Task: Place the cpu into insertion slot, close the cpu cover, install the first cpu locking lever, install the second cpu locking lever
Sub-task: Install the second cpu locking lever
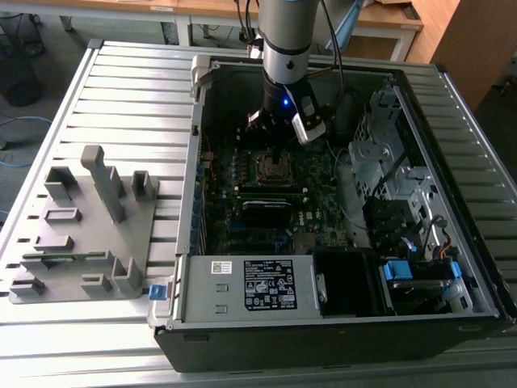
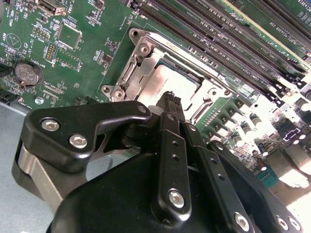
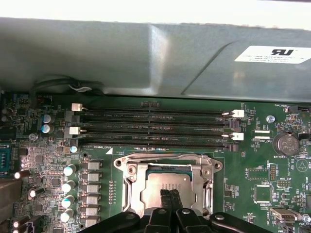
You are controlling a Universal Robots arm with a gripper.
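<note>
Black and narrow, the gripper's (image 3: 169, 194) two fingers are pressing together with no gap between them, their tips hovering at the greyish-silver square cpu (image 3: 167, 189), holding nothing that can be made out. That chip is sitting inside the small square insertion slot (image 2: 171, 80) in the green circuit board (image 3: 252, 179), and the thin silver metal cpu cover (image 3: 130, 180) is lying flat around it, framing its top. Beyond the socket, long narrow black memory slots (image 3: 155, 127) are running side by side, backed by the grey metal case wall (image 3: 146, 53). In the exterior view the arm (image 1: 284, 48) is reaching down into the open computer case (image 1: 452, 202).
</note>
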